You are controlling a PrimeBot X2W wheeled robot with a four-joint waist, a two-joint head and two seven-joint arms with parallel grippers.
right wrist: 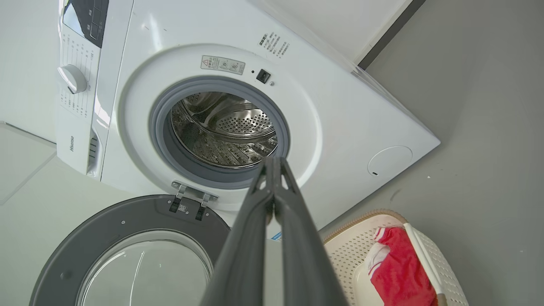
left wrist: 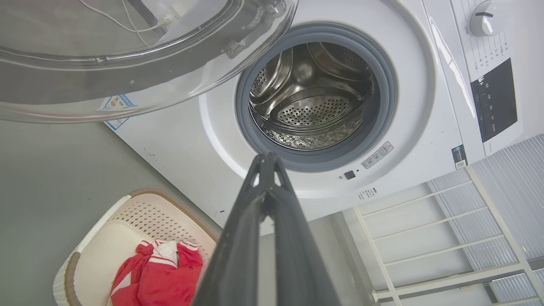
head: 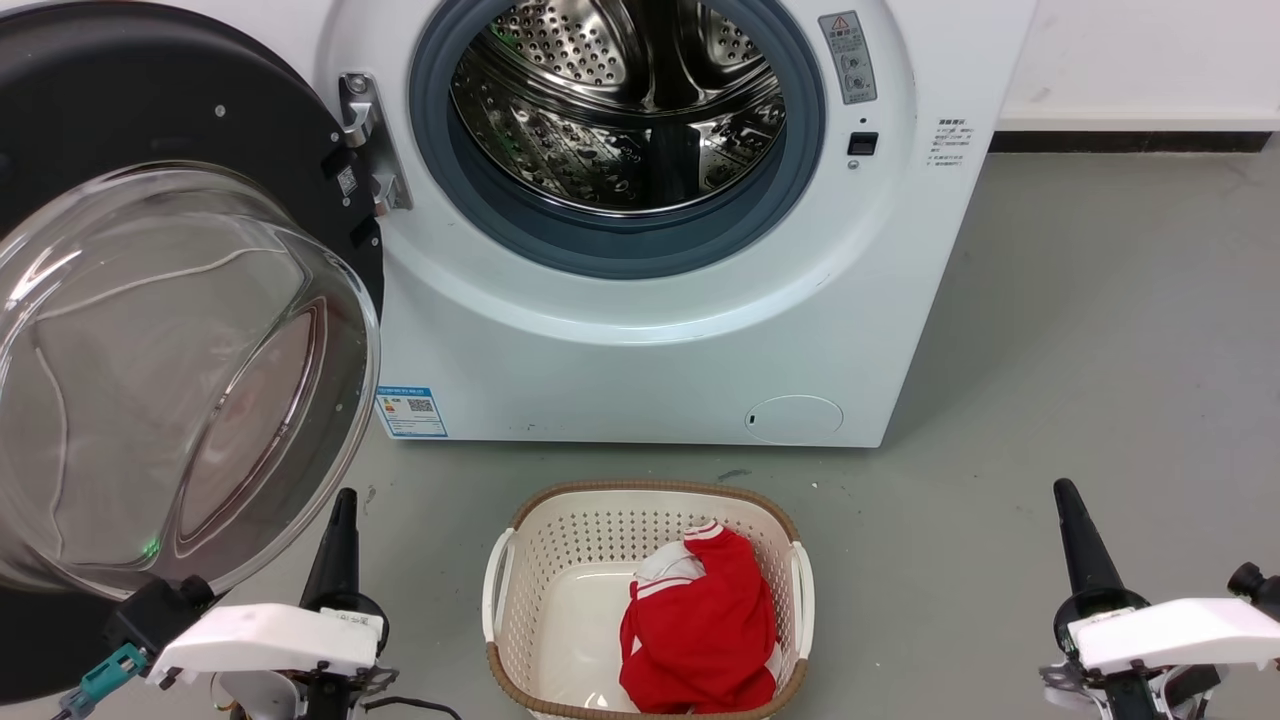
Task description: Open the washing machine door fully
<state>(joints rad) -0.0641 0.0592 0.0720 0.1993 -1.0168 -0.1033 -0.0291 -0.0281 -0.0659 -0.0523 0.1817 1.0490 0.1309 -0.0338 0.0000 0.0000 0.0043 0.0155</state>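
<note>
Wide open, so the job looked done.

On the left, the washing machine door (head: 180, 330) hung swung right out on its hinge (head: 365, 140), so the drum (head: 620, 110) was easy to reach. My left end effector (head: 344, 502) sat near the door's lower edge, pinched shut on nothing. The basket (head: 650, 487) waited in the middle with red clothes (head: 700, 620). My right end effector (head: 1066, 497) was pinched shut too, empty, out of the way.
</note>
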